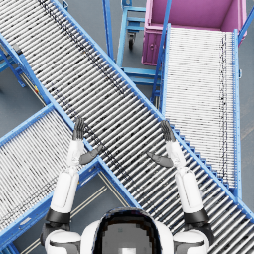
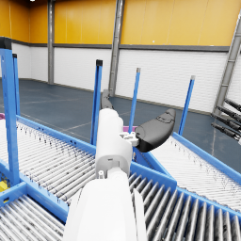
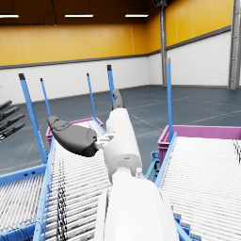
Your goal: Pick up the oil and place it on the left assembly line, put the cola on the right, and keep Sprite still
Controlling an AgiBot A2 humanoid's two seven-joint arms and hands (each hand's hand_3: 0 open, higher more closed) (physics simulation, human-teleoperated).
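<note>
The left hand (image 1: 81, 144) and the right hand (image 1: 166, 146) are side by side, well apart, above the middle conveyor (image 1: 119, 99), which runs diagonally beneath them. The left hand is over that conveyor's edge rail. The left conveyor (image 1: 27, 158) lies just outboard of the left hand and meets this rail. The right conveyor (image 1: 198, 94) lies ahead of and outboard of the right hand. A bin (image 1: 193, 12) stands at the right conveyor's far end. A wheeled frame (image 1: 130, 30) stands beside the bin, far ahead of both hands.
</note>
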